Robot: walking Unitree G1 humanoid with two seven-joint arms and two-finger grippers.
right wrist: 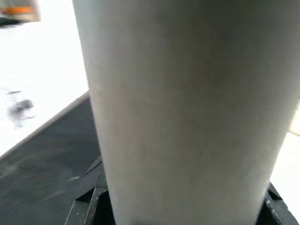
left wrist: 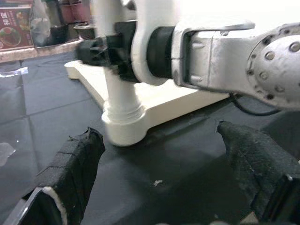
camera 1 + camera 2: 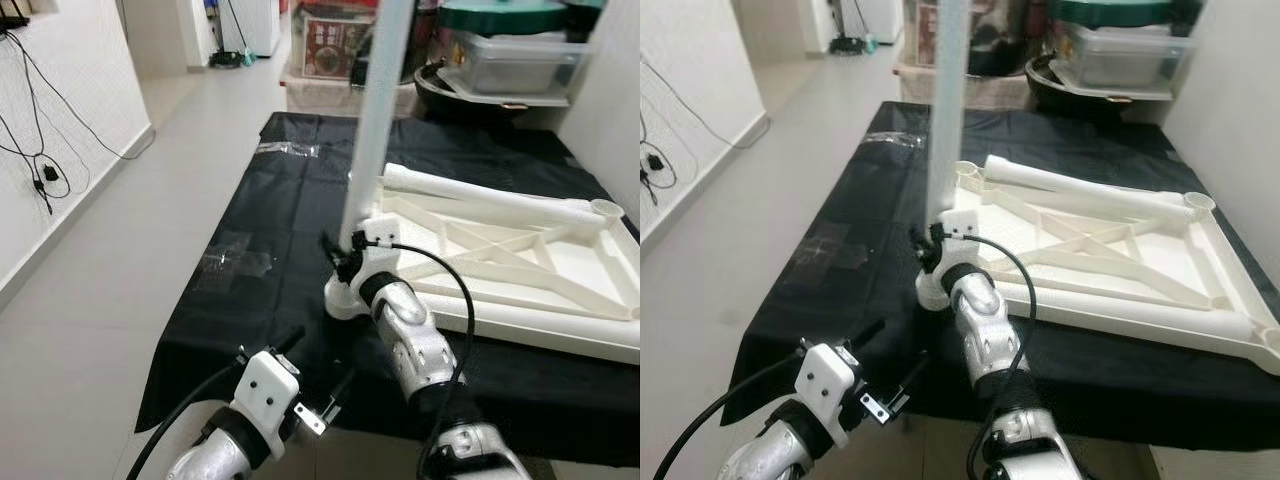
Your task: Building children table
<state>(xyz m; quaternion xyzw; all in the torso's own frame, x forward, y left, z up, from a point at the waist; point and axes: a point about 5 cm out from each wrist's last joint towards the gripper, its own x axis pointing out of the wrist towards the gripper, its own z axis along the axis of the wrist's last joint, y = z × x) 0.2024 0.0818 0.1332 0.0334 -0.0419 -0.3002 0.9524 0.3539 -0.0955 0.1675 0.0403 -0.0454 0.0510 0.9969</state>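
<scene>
While the right gripper [image 3: 350,250] clamps the upright leg [image 3: 378,110] at the tabletop's [image 3: 560,270] near-left corner, the left gripper [image 2: 164,168] hangs open beside the sheet's [image 3: 260,210] near edge.

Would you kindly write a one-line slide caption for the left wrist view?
Right gripper clamps the upright white table leg in its corner socket, left gripper's open fingers waiting nearby above the black sheet.

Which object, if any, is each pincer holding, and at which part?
The right pincer grips the upright white table leg near its lower end, just above the corner socket of the upturned tabletop. The left pincer is open and holds nothing.
</scene>
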